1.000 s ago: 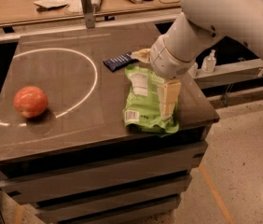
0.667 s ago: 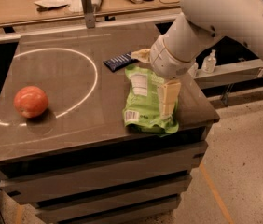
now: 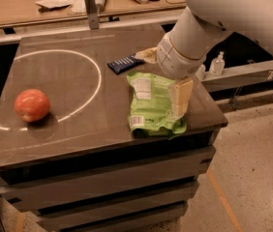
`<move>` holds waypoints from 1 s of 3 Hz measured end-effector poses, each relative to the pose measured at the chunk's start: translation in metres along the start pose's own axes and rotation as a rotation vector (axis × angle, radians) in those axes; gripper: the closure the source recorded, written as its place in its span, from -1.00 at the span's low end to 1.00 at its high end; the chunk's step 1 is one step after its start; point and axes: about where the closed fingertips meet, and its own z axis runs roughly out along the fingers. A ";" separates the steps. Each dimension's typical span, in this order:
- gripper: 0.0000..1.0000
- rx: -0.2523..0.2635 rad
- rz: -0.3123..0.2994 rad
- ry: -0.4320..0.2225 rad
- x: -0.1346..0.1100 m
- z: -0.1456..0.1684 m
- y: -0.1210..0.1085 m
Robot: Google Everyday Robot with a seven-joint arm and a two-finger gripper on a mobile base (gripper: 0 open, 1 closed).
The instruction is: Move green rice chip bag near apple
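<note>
The green rice chip bag (image 3: 152, 106) lies flat near the table's right front corner, white label panel facing up. The apple (image 3: 32, 105) sits far to the left, by the table's left edge, just inside the white circle line. My gripper (image 3: 179, 100) hangs from the large white arm and points down over the right side of the bag, at or just above its surface. The arm hides part of the bag's right edge.
A small dark-blue wrapped bar (image 3: 125, 64) lies just behind the bag. A white circle (image 3: 98, 76) is marked on the dark table (image 3: 78, 134). A wooden bench (image 3: 78, 4) with clutter stands behind. A clear bottle (image 3: 217, 63) stands on a ledge to the right.
</note>
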 end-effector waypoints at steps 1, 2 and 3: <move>-1.00 -0.048 -0.090 0.052 0.002 -0.015 0.011; -1.00 -0.102 -0.183 0.077 0.004 -0.015 0.019; -1.00 -0.128 -0.272 0.051 0.011 -0.003 0.022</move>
